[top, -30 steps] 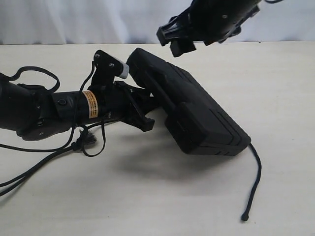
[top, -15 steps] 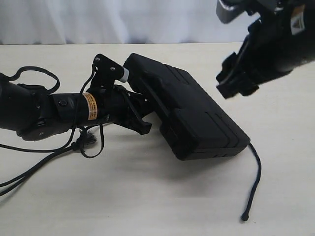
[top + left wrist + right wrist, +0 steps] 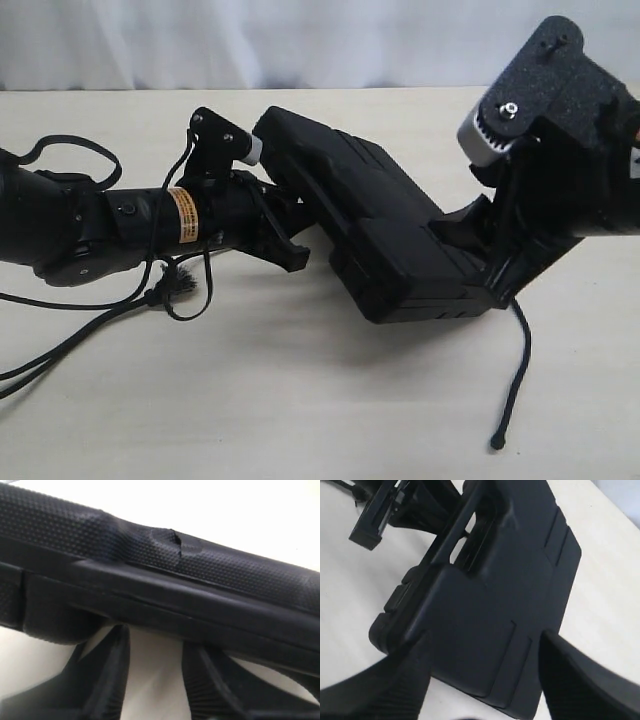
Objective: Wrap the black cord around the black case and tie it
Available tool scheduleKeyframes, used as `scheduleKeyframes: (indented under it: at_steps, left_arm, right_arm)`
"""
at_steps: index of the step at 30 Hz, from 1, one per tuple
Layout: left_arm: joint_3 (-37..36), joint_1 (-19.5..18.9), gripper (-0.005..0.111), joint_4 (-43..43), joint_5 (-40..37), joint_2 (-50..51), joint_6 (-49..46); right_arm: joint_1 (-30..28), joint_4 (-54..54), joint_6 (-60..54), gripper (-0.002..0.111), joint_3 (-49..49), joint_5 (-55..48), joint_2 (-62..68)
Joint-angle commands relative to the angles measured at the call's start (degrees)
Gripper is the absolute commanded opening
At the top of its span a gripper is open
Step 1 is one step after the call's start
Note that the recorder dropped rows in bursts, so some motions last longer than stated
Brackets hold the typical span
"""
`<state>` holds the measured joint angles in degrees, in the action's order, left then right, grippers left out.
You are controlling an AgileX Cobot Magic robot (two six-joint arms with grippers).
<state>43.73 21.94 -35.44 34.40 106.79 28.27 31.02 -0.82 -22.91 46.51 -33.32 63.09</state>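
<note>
The black case [image 3: 390,230] is tilted, its handle edge raised off the table. My left gripper [image 3: 300,205] reaches under that handle edge. In the left wrist view its fingers [image 3: 112,670] stand apart with bare table between them, and their tips are hidden by the case [image 3: 150,580]. My right gripper [image 3: 478,262] is open at the case's near right end. Its two fingers straddle the case [image 3: 510,570] without touching it. The black cord [image 3: 521,350] trails from under that end to its knobbed tip [image 3: 497,441]. Its frayed knot [image 3: 180,284] hangs below the left arm.
A smooth black robot cable [image 3: 70,150] loops over the left arm. The cord runs off toward the front left [image 3: 60,350]. A white curtain [image 3: 200,40] closes the back of the pale table [image 3: 300,420].
My right arm swung from above the back of the case out to the right, then came down around the case's near right end. The left arm and the case barely moved.
</note>
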Motion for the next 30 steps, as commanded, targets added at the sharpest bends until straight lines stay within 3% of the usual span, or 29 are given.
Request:
scheduleKeyframes:
  at_steps: [1,8,14,17,22,25,30]
  left_arm:
    - [0.43,0.14,0.035,0.61,3.82,-0.35,0.59]
    - [0.43,0.14,0.035,0.61,4.23,-0.35,0.72]
    - [0.43,0.14,0.035,0.61,4.79,-0.35,1.57]
    - [0.43,0.14,0.035,0.61,5.28,-0.35,1.57]
    - [0.43,0.14,0.035,0.61,5.34,-0.35,1.81]
    - [0.43,0.14,0.035,0.61,5.34,-0.35,1.81]
    - [0.43,0.14,0.035,0.5,5.23,-0.35,1.8]
  right_arm:
    - [-0.19,-3.01,-10.51,0.059,-1.83,-2.56,-0.13]
    - [-0.19,-7.29,-15.69,0.058,-5.31,-3.06,-1.88]
    - [-0.19,-7.29,-16.37,0.045,-6.83,-2.72,-7.3]
    - [-0.19,-7.29,-16.93,0.044,-9.3,-1.77,-8.53]
    - [7.55,0.82,-15.87,0.043,-12.02,0.82,-9.3]
    - [15.3,13.49,-4.33,0.038,-12.3,2.18,-9.08]
    - [28.93,44.6,31.37,0.03,-12.57,-6.25,-9.08]
